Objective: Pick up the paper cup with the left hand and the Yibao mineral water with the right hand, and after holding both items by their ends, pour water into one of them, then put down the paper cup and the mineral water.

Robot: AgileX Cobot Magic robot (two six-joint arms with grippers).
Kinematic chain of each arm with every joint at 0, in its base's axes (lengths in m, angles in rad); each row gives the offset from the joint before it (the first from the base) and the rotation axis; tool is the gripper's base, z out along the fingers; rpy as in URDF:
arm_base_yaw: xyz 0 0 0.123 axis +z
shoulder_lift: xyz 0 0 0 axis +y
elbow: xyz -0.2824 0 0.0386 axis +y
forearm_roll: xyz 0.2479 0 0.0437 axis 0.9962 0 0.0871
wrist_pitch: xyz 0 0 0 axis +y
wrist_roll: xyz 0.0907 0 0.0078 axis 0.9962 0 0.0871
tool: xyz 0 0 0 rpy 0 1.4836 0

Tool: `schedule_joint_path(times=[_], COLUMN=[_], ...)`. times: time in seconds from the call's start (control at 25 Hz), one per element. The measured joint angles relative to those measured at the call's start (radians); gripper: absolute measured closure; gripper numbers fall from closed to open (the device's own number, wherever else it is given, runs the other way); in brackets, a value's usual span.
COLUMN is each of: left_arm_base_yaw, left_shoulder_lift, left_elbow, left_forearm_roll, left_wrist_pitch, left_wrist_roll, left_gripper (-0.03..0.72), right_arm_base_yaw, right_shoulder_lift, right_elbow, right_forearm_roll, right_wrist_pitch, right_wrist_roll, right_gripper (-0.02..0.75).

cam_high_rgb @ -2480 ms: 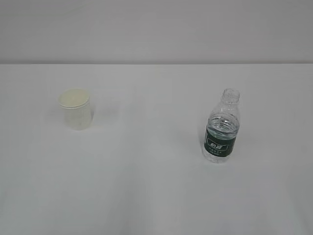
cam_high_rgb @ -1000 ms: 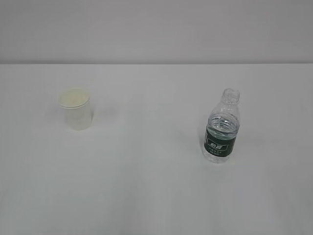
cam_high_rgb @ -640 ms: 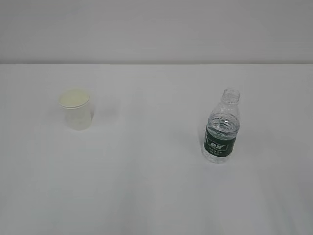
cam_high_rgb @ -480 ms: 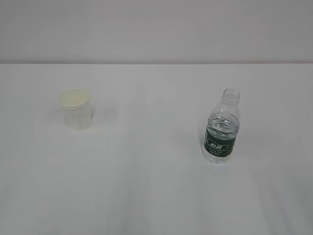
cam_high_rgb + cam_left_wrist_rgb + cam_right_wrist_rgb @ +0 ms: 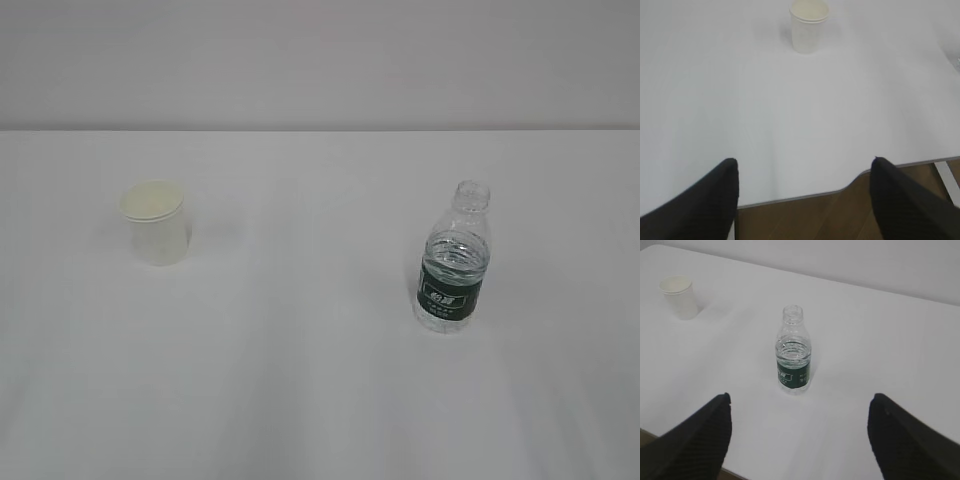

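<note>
The paper cup (image 5: 155, 222) stands upright at the left of the white table; it also shows far ahead in the left wrist view (image 5: 809, 25) and at the upper left of the right wrist view (image 5: 679, 296). The Yibao mineral water (image 5: 453, 260) stands upright at the right, uncapped, with water inside; it shows ahead in the right wrist view (image 5: 794, 357). My left gripper (image 5: 804, 172) is open and empty over the table's near edge, far from the cup. My right gripper (image 5: 799, 407) is open and empty, short of the bottle. Neither gripper shows in the exterior view.
The white table (image 5: 320, 380) meets a pale wall at the back. Its near edge (image 5: 805, 195) runs above a brown floor in the left wrist view, with a white table leg (image 5: 946, 180) at the right.
</note>
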Motion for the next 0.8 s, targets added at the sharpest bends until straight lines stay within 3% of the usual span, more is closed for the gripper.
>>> schedule_joint_path(times=[0.36, 0.8], left_arm_base_yaw=[0.000, 0.000], left_shoulder_lift=[0.119, 0.145], left_elbow=[-0.010, -0.010], left_forearm_roll=[0.000, 0.000], left_wrist_pitch=[-0.074, -0.125], left_wrist_roll=[0.000, 0.000], left_gripper=[0.106, 0.106], right_arm_base_yaw=[0.000, 0.000], right_shoulder_lift=[0.036, 0.036], right_elbow=[0.002, 0.136], right_forearm_roll=[0.095, 0.209], right_wrist_pitch=[0.000, -0.047], right_wrist_roll=[-0.156, -0.307], right_gripper=[0.091, 0.092])
